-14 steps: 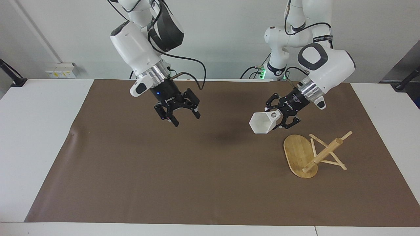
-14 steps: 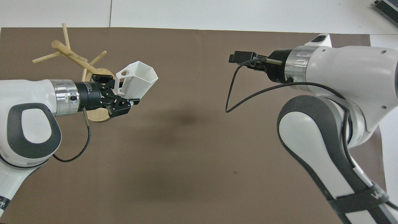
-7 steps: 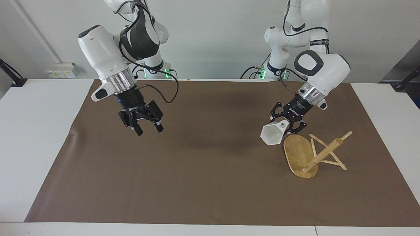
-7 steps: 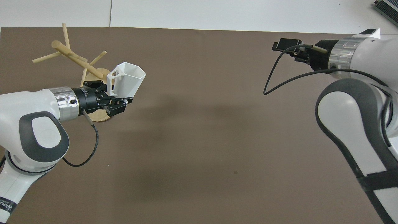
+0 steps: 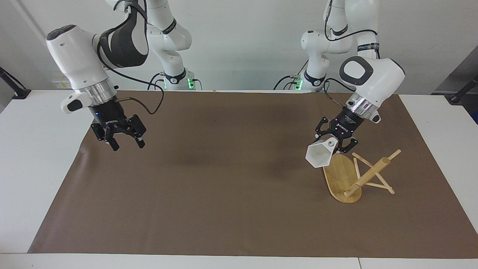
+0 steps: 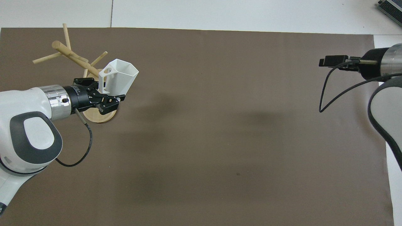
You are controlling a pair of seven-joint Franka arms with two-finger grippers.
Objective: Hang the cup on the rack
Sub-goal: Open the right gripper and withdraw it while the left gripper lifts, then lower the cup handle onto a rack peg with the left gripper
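Observation:
The white faceted cup (image 5: 318, 155) (image 6: 120, 76) hangs tilted in the air, and my left gripper (image 5: 339, 144) (image 6: 106, 95) is shut on its handle side. The cup's open mouth points away from the wrist. It hangs over the edge of the rack's oval base (image 5: 340, 175) (image 6: 100, 116), beside the pegs and apart from them. The bamboo rack's post (image 5: 368, 175) (image 6: 71, 56) with its thin crossing pegs stands toward the left arm's end of the table. My right gripper (image 5: 125, 141) hovers open and empty over the brown mat at the right arm's end.
A brown mat (image 5: 224, 186) (image 6: 220, 141) covers most of the white table (image 5: 37, 168). Wide bare mat lies between the two grippers. A cable loops from the right wrist (image 6: 326, 91).
My right arm has swung away from the middle toward its own end of the table, still open. My left gripper has carried the cup down and closer to the rack.

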